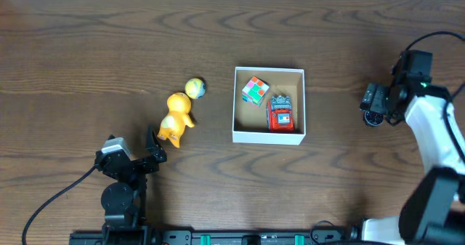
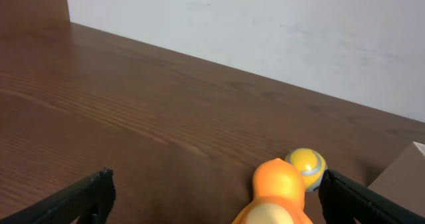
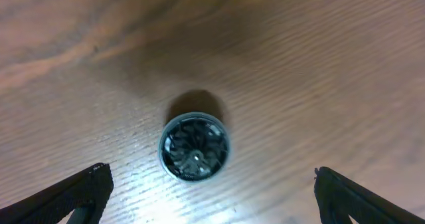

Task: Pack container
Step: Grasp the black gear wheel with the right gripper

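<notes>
Dark wood worktop shows in every view

Container sits a bit right of worktop centre, white walls, brown floor, open top. Two things inside it: red car against the right wall toward the near side, multicolour cube in the far-left part, just beside the car, tilted on the floor

Left pincer raised at near-left of worktop, fingers spread wide, gripping nothing. Orange toy lies on the worktop left of the container and apart from it, just ahead of that pincer. In the left wrist view it shows between the spread fingers at the bottom edge

Right pincer well right of the container, also spread wide and empty, looking straight down

Yellow ball with a blue-green band lies just beside the far end of the orange toy, cannot tell if touching

Round dark cap with a grey rim rests on the worktop under the right pincer, between its fingers, not touched
</notes>
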